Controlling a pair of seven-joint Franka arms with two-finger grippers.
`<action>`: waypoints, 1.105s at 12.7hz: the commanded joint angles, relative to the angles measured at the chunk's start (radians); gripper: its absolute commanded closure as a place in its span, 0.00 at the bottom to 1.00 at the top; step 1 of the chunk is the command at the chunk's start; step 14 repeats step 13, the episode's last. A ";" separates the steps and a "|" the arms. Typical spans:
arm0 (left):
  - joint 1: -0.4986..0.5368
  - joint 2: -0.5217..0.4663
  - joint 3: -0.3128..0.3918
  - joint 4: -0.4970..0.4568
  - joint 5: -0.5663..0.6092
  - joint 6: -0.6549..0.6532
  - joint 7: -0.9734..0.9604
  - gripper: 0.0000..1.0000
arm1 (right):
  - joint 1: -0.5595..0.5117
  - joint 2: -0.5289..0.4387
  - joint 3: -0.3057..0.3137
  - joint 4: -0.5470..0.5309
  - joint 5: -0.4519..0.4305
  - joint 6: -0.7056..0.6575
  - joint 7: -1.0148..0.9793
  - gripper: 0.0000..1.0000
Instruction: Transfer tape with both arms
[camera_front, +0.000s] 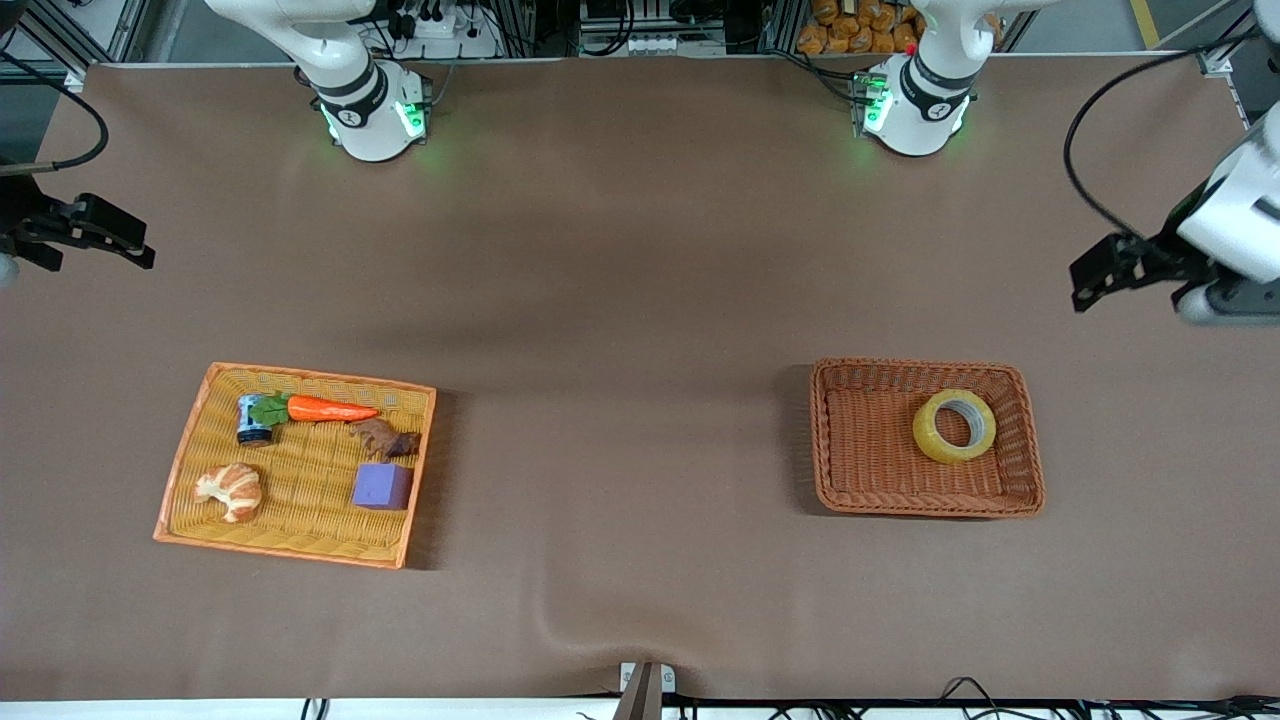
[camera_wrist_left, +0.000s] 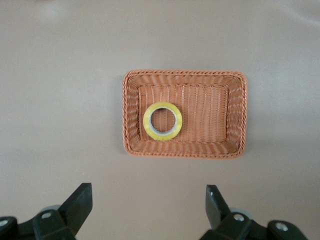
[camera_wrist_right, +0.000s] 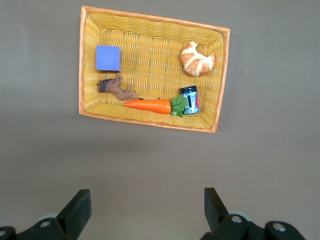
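Observation:
The tape (camera_front: 954, 426), a yellowish translucent ring with a pale core, lies flat in the brown wicker basket (camera_front: 860, 440) toward the left arm's end of the table. It also shows in the left wrist view (camera_wrist_left: 162, 121). My left gripper (camera_front: 1100, 270) is open and empty, up in the air over the bare table at that end, apart from the basket; its own view shows it too (camera_wrist_left: 149, 205). My right gripper (camera_front: 100, 235) is open and empty, in the air over the table's other end, as its own view shows (camera_wrist_right: 147, 207).
A yellow-orange wicker tray (camera_front: 200, 430) toward the right arm's end holds a carrot (camera_front: 330, 409), a small jar (camera_front: 253, 419), a croissant (camera_front: 230, 490), a purple block (camera_front: 382, 487) and a brown figure (camera_front: 385, 439). The brown cloth has a wrinkle (camera_front: 570, 635) near the front edge.

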 joint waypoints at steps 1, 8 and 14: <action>0.033 -0.018 0.004 -0.023 -0.058 -0.016 0.009 0.00 | -0.004 -0.026 0.000 -0.024 0.021 0.009 0.029 0.00; 0.020 -0.196 0.013 -0.203 -0.060 -0.057 -0.002 0.00 | -0.009 -0.031 0.000 -0.027 0.038 -0.013 0.043 0.00; 0.019 -0.216 0.058 -0.214 -0.084 -0.080 0.029 0.00 | -0.012 -0.039 -0.003 -0.027 0.058 -0.042 0.056 0.00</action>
